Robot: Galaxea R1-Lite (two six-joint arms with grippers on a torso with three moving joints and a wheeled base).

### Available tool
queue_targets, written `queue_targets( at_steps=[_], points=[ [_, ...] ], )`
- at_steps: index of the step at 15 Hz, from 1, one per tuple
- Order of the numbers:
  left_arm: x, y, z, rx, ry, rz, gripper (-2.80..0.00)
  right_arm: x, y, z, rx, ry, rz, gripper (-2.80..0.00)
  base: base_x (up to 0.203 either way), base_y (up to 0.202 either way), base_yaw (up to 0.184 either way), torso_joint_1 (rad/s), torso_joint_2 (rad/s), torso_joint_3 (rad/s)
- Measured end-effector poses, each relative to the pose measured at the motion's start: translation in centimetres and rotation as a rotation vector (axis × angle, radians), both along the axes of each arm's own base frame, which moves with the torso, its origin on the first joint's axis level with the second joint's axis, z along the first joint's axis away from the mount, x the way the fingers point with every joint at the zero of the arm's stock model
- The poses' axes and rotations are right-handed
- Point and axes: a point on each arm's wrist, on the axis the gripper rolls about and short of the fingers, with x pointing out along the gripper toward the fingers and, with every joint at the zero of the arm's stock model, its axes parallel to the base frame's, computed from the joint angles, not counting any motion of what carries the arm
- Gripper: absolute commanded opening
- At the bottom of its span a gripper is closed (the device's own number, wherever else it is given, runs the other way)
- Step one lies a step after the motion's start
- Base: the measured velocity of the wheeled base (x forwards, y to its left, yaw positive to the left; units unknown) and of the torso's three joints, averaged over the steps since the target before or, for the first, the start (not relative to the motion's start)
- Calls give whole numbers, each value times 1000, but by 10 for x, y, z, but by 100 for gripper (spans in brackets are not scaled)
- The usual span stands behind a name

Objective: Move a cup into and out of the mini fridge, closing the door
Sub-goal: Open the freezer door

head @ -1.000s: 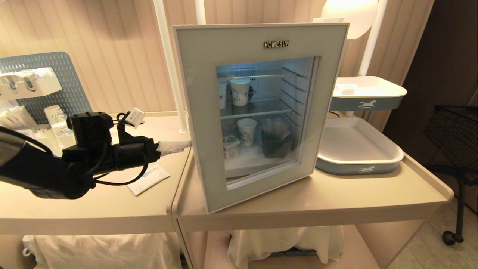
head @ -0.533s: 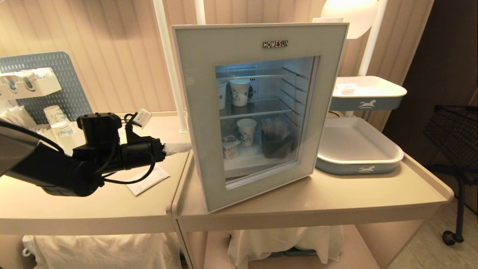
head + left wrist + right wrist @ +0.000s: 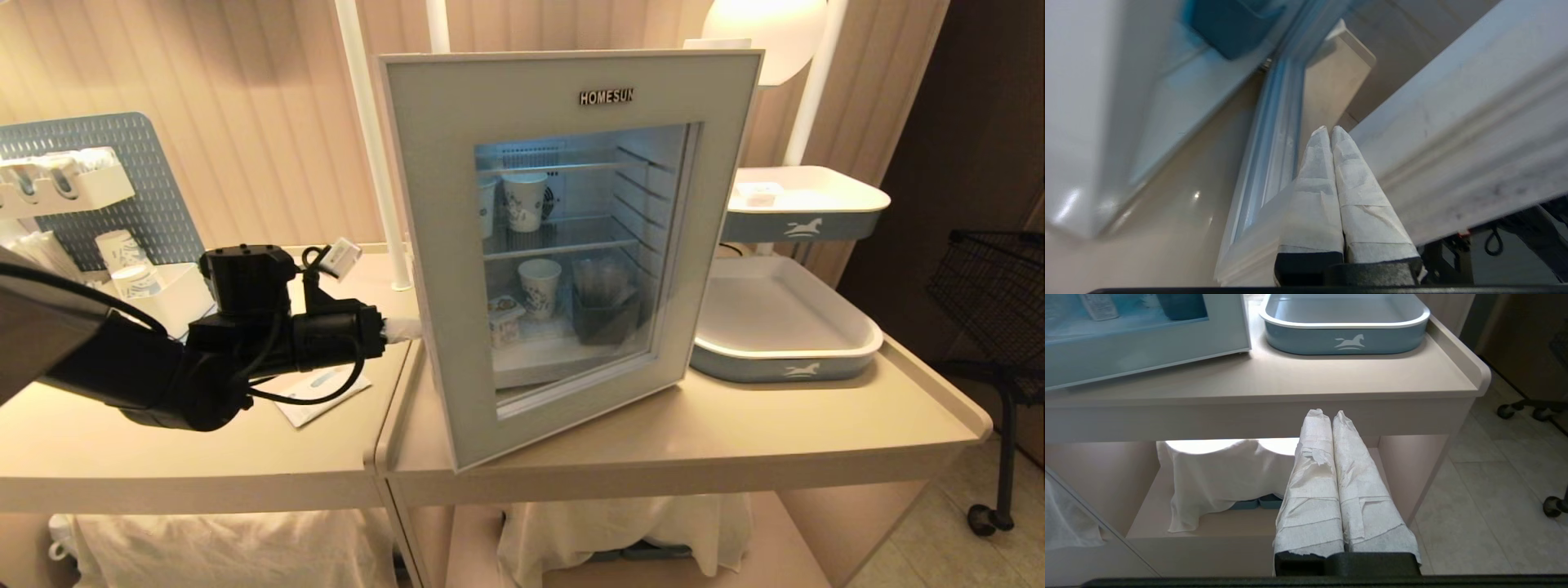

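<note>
Our left gripper (image 3: 411, 328), pressed shut on nothing, sits at the door's (image 3: 433, 269) free edge, which stands ajar from the fridge (image 3: 1077, 102). We judge the door stiff and light, best pushed on its frame. The cup (image 3: 504, 318) sits on the fridge floor beside a paper cup (image 3: 540, 287) and dark bin (image 3: 606, 314); light, foil-lidded, best gripped by its sides. Our right gripper (image 3: 1327, 416) hangs shut below the worktop (image 3: 1290, 381).

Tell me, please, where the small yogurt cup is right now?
In the head view the yogurt cup stands on the fridge's bottom level, at the left, just below and left of a paper cup.
</note>
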Motion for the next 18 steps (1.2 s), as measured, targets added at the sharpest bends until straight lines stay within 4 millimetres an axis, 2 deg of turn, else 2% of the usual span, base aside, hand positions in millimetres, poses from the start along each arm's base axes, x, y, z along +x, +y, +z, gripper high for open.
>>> queue_targets(
  at_steps=[5,13,15,18],
  points=[
    [-23,-26,10,-2,-11,-86,-280,0,0,0,-1,0,0,-280,0,0,0,0,0,0],
    [-92,-88,21,-4,-13,-333,-280,0,0,0,0,0,0,-280,0,0,0,0,0,0],
    [-103,-96,23,-5,-15,-373,-280,0,0,0,1,0,0,-280,0,0,0,0,0,0],
    [-109,-98,21,-1,-4,-384,-280,0,0,0,1,0,0,-280,0,0,0,0,0,0]
  ],
)
